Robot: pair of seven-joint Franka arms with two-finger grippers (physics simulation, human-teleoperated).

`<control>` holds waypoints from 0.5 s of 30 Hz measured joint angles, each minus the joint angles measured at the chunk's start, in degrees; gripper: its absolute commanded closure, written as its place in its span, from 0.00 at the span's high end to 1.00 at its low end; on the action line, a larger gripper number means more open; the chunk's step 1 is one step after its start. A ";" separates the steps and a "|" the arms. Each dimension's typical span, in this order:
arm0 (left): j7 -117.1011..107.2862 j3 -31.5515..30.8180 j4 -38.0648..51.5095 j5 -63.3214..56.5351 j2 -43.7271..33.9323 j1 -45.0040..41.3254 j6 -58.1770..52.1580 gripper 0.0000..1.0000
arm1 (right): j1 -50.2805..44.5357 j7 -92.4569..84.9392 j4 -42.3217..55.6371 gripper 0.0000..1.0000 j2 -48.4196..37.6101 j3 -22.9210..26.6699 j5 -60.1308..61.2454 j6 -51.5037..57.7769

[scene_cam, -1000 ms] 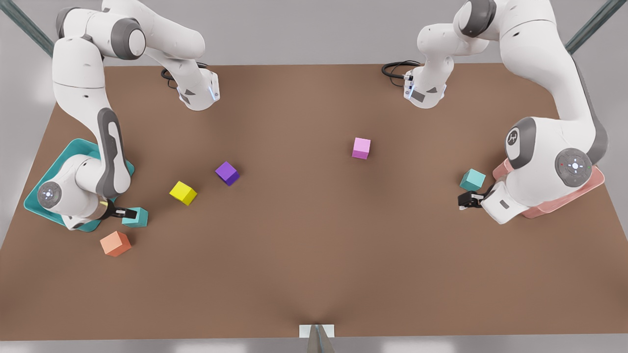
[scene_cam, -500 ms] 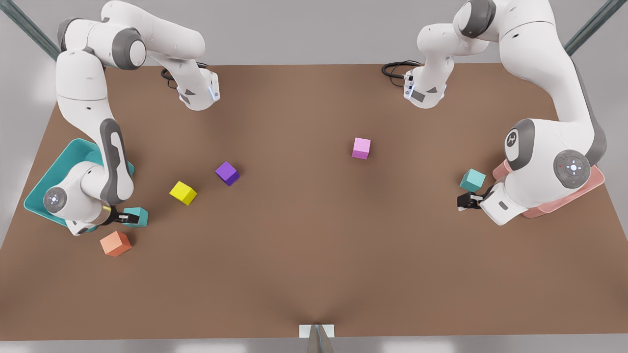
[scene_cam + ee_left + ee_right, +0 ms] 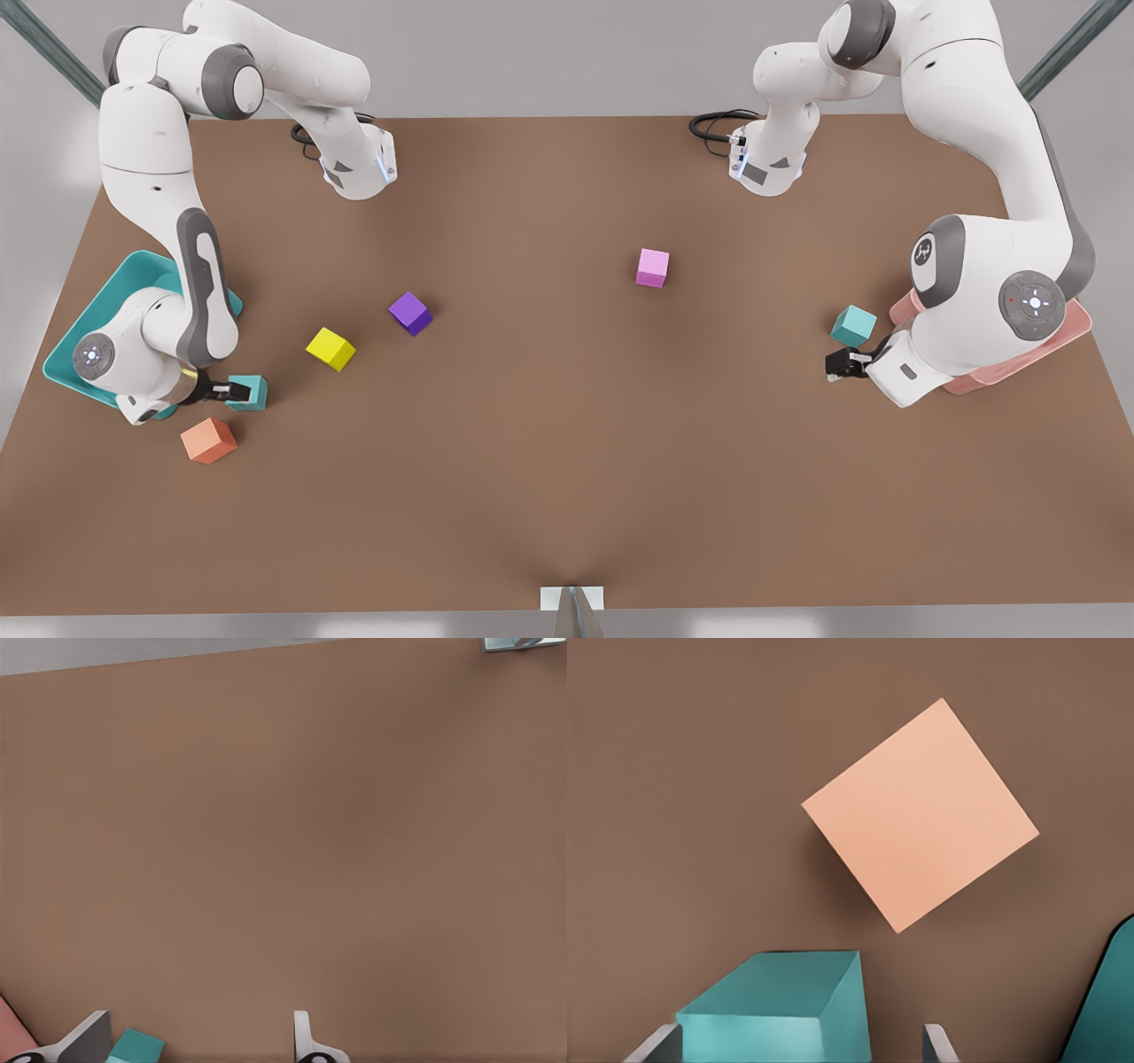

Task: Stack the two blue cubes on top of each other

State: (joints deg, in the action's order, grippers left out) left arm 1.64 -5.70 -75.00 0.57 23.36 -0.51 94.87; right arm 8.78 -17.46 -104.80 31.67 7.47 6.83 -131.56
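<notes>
Table (image 3: pixel 567 496): brown top; the cubes lay scattered on it, and nothing was stacked.
Teal bin (image 3: pixel 62 359): sat at the edge on the front view's left, partly under the arm there.
Pink tray (image 3: pixel 1005 377): sat at the edge on the front view's right, under the other arm.
Right gripper (image 3: pixel 232 390): was low on the front view's left. Its fingers were parted around the first blue cube (image 3: pixel 250 392). In its wrist view a gap showed beside one finger, so the cube did not look clamped.
Left gripper (image 3: pixel 837 364): was low on the front view's right, beside the pink tray. Its fingers were spread wide with nothing held.
Second blue cube (image 3: pixel 853 325): rested on the table just beside the left gripper, ungrasped and well apart from the first blue cube.
Other cubes: orange cube (image 3: pixel 208 440) lay near the first blue cube; yellow cube (image 3: pixel 330 348), purple cube (image 3: pixel 410 313) and pink cube (image 3: pixel 652 267) lay toward the middle.
Progress: early, by my judgement. Both blue cubes sat on the table at opposite ends.
Left to do: closing on a cube, lifting it, carrying it across and setting it on its twin.
</notes>
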 measured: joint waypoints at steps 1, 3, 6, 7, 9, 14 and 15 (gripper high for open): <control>0.00 0.00 0.00 0.00 0.00 0.02 0.00 1.00 | -0.06 -0.13 0.00 1.00 -0.01 0.00 0.00 0.07; 0.00 0.00 0.00 0.00 0.00 -0.04 -0.01 1.00 | -0.20 -0.37 0.01 1.00 -0.14 0.00 0.01 0.21; -0.01 0.00 0.00 -0.01 0.00 -0.02 0.01 1.00 | -0.29 -0.67 -0.09 1.00 -0.63 0.00 0.01 0.61; -0.01 0.00 0.00 -0.01 0.00 0.01 0.02 1.00 | -0.32 -0.76 -0.13 1.00 -0.70 0.00 0.03 0.77; -0.01 0.00 -0.02 -0.01 0.00 0.11 0.02 1.00 | -0.41 -0.92 -0.74 1.00 -0.66 -0.03 0.06 0.88; -0.01 0.00 -0.01 -0.01 0.00 0.16 0.04 1.00 | -0.52 -1.24 -2.31 1.00 -0.47 -0.17 0.09 0.82; -0.01 0.00 -0.04 -0.01 0.00 0.14 0.04 1.00 | -0.51 -1.29 -2.54 1.00 -0.40 -0.18 0.09 0.72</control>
State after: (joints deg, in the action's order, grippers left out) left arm 1.63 -5.70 -75.04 0.57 23.36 -0.38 94.91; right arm 8.27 -18.76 -107.34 31.26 7.28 6.92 -130.84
